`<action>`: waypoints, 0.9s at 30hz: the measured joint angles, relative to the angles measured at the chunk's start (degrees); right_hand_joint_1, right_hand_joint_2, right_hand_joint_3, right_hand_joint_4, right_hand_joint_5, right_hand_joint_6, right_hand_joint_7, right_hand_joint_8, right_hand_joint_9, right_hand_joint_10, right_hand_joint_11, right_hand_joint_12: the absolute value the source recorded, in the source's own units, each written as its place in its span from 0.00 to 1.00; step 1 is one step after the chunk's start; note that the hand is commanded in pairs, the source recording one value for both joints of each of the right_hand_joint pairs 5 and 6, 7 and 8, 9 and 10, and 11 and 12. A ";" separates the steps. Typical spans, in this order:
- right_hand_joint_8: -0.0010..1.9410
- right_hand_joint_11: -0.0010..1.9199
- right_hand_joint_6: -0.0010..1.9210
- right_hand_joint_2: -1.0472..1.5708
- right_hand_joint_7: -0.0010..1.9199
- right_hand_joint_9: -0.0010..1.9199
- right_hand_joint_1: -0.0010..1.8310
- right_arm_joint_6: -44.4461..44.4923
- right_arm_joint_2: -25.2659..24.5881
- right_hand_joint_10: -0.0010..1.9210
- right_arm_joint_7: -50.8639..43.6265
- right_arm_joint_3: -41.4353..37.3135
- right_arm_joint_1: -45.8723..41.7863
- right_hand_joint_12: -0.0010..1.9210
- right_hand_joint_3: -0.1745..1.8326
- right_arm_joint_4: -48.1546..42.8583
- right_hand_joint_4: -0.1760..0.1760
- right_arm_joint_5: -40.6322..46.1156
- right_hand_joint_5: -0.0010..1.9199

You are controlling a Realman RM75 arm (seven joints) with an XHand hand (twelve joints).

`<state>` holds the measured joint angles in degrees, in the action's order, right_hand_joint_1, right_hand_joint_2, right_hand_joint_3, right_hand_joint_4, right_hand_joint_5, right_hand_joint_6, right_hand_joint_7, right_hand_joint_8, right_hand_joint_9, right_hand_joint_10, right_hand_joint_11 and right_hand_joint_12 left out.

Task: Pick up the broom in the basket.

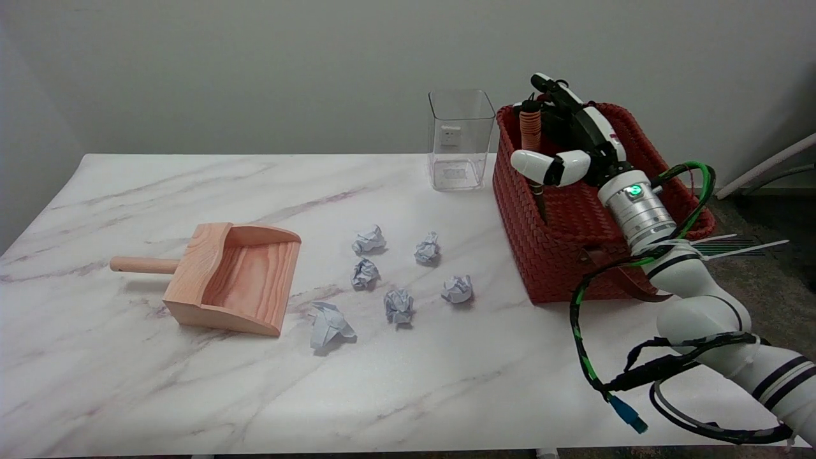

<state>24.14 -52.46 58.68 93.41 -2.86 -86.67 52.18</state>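
My right hand (570, 137) is reaching into the red basket (548, 255) from the near right, wrist angled up and away across the basket's opening. The fingers are extending toward the far left corner, and the thumb is sticking out to the left, lying just in front of the broom handle. The fingers are open, not closed on the handle; they are overlapping it from this angle, and the contact side is hidden. Logging the grasp as not yet made.

The broom (530, 131) is standing in the basket's far left corner. Its ribbed orange handle top is poking up above the rim, and a darker part of the shaft is running down inside the basket below my thumb. Its long axis is near upright, leaning slightly, so it is crossing my fingers roughly at right angles.

Key relation: the handle is lying just to the left of my palm and touching or nearly touching the fingers. My judgement is that the coming move is a wrap of the fingers around the upright shaft, then a lift straight up along its axis to clear the rim.

Risk, as I am judging it: the basket wall is sitting close behind the handle, so the fingers are having little room to curl round.

Only the right arm is working here.
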 measured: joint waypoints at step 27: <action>0.53 0.30 0.20 0.46 0.54 0.56 0.63 0.27 -2.05 0.56 2.06 6.28 7.35 0.30 0.51 4.72 0.50 0.44 0.20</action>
<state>24.41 -54.52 60.74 99.69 4.49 -81.96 52.62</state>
